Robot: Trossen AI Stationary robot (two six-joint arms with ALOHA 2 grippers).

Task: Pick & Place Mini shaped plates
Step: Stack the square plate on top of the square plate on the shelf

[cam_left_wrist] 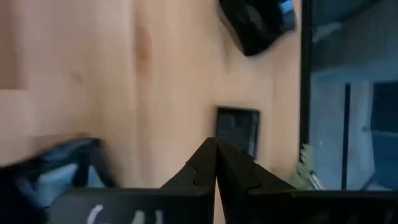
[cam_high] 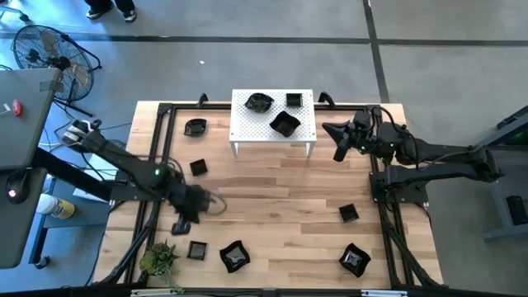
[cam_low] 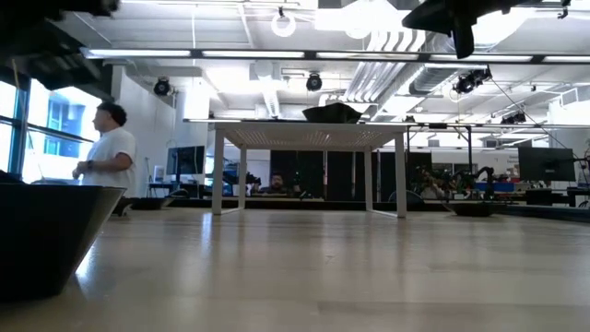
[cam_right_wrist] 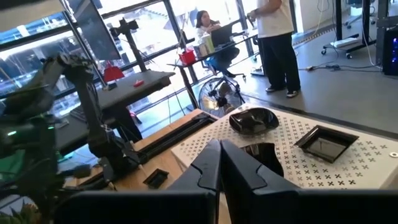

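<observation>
Three mini shaped plates lie on the white rack (cam_high: 272,132): a rounded one (cam_high: 258,102), a square one (cam_high: 293,101) and a larger one (cam_high: 285,124). Several more rest flat on the wooden table, among them a square one (cam_high: 197,249) and a wavy-edged one (cam_high: 234,256) near the front. My left gripper (cam_high: 181,224) (cam_left_wrist: 216,143) is shut and slants down above the table, just short of that square plate (cam_left_wrist: 237,127), touching nothing. At the rack's right end my right gripper (cam_high: 330,129) (cam_right_wrist: 219,143) is shut and held level, above table height.
A small green plant (cam_high: 158,260) stands at the front left corner, close to the left gripper. Black frame rails (cam_high: 157,157) run along the table's sides. Other plates lie at the far left (cam_high: 195,126) and the right front (cam_high: 349,213) (cam_high: 355,259). A person (cam_low: 106,157) stands beyond the table.
</observation>
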